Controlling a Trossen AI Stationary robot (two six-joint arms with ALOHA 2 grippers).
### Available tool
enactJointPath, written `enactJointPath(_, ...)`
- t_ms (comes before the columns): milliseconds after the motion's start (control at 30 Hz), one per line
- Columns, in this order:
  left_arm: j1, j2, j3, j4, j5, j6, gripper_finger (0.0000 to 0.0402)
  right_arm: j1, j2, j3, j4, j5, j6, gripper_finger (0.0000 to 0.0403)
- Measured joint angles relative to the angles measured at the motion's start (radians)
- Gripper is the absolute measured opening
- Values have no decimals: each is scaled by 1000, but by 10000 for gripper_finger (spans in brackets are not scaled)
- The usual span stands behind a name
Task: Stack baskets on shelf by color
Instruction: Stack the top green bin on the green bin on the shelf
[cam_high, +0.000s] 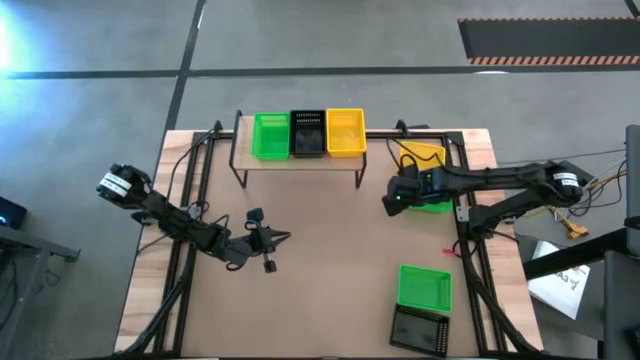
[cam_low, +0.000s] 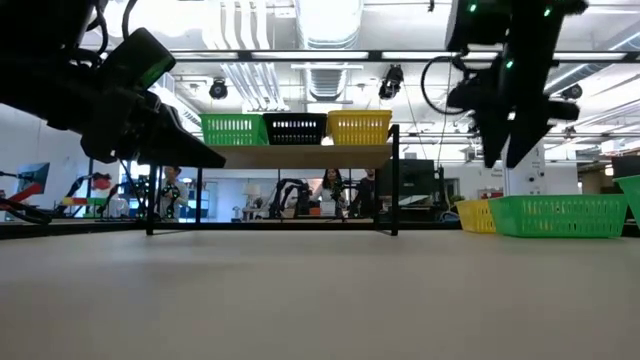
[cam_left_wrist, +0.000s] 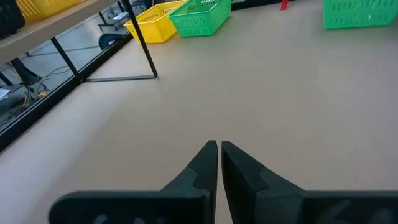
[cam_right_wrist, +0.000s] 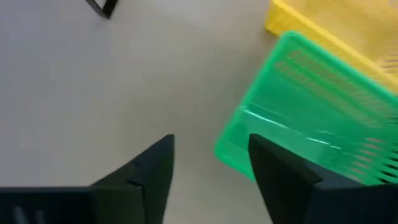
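one camera looks straight down on the whole table (cam_high: 330, 290). one sits low at the table top, looking across to the shelf (cam_low: 300, 155). each wrist camera looks close past its own fingers. all show the green basket (cam_right_wrist: 311, 124).

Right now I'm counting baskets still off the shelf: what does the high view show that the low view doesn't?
Only high: a black basket at the table's near edge (the green basket beside it shows partly in low too). Only low: people in the room behind. Both: three baskets on the shelf, plus the yellow basket and the green basket beneath the open-jawed right gripper.
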Motion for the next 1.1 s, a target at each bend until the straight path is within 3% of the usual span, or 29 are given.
enactJointPath(133, 1, 0, 0, 6, 0, -1, 5, -47, 66, -26, 25, 11, -7, 221)
enactJointPath(300, 1, 0, 0, 24, 0, -1, 5, -80, 161, -27, 28, 10, -64, 205)
enactJointPath(533, 0, 0, 0, 23, 23, -52, 5, -37, 243, 7, 17, -43, -133, 97)
enactJointPath(667, -14, 0, 10, 22, 35, -53, 5, 71, 254, 31, 21, -93, -140, 23)
enactJointPath(800, -44, 0, 36, 23, 38, -21, 5, 249, 254, 68, 78, -140, -125, 15)
enactJointPath(933, -87, 0, 83, 24, 51, 62, 5, 430, 272, 99, 275, -146, -158, 13)
enactJointPath(1100, -139, 0, 159, 20, 53, 153, 5, 547, 387, 156, 508, -116, -258, 13)
